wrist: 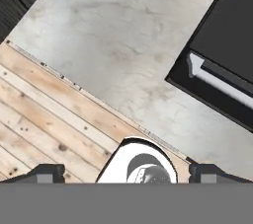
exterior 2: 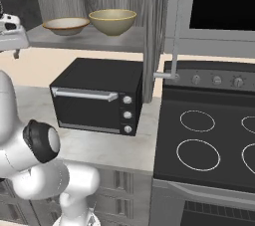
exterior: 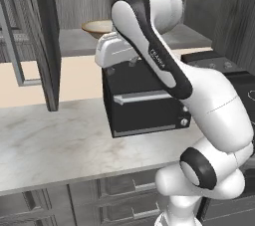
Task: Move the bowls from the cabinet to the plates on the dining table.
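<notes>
Two tan bowls stand side by side on the open cabinet's shelf (exterior 2: 94, 41): a shallow bowl (exterior 2: 65, 25) on the left and a deeper bowl (exterior 2: 113, 21) on the right. In the left base view one bowl (exterior: 95, 26) peeks out behind the arm. My gripper (exterior: 122, 64) hangs to one side of the black toaster oven, in front of and below the shelf, apart from the bowls. In the hand view the gripper (wrist: 126, 172) points down at the counter, its fingertips (wrist: 47, 172) spread wide, open with nothing between them. The plates and the dining table are out of view.
A black toaster oven (exterior 2: 97, 95) sits on the marble counter (exterior: 55, 145) under the shelf. The open cabinet door (exterior: 47, 36) stands at the left, another door's handle (exterior 2: 174, 36) at the right. A stove (exterior 2: 209, 140) adjoins the counter. Wooden floor (wrist: 44, 124) lies below.
</notes>
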Motion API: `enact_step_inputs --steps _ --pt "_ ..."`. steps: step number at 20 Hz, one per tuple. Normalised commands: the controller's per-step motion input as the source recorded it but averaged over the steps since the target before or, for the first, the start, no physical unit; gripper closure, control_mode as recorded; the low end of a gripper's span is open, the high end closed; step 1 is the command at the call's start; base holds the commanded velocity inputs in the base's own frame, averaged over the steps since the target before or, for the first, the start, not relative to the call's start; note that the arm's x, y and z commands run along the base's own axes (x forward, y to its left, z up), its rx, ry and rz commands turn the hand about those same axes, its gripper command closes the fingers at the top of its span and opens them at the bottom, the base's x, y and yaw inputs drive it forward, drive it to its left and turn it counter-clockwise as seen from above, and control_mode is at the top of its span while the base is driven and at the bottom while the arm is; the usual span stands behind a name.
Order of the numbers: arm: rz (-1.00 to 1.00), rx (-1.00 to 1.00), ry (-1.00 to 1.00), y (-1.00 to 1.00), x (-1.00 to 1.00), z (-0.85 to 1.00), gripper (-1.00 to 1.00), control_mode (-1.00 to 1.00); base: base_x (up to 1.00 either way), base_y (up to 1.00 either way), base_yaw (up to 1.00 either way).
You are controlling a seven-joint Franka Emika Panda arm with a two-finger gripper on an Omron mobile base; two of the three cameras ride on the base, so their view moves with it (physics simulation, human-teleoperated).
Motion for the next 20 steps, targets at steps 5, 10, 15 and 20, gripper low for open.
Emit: enact_step_inputs --steps 5,10,15,20 --pt "0.0 -0.34 -0.12 -0.45 0.0 0.0 -1.0 -1.0 0.0 0.0 0.0" --pt "0.0 -0.31 -0.14 -0.55 0.0 0.0 -1.0 -1.0 0.0 0.0 0.0" --pt "0.07 -0.12 -0.13 -0.64 0.0 0.0 -1.0 -1.0 0.0 0.0 0.0" --pt "0.14 0.0 -0.08 -0.64 0.0 -0.01 -1.0 -1.0 0.0 0.0 0.0"
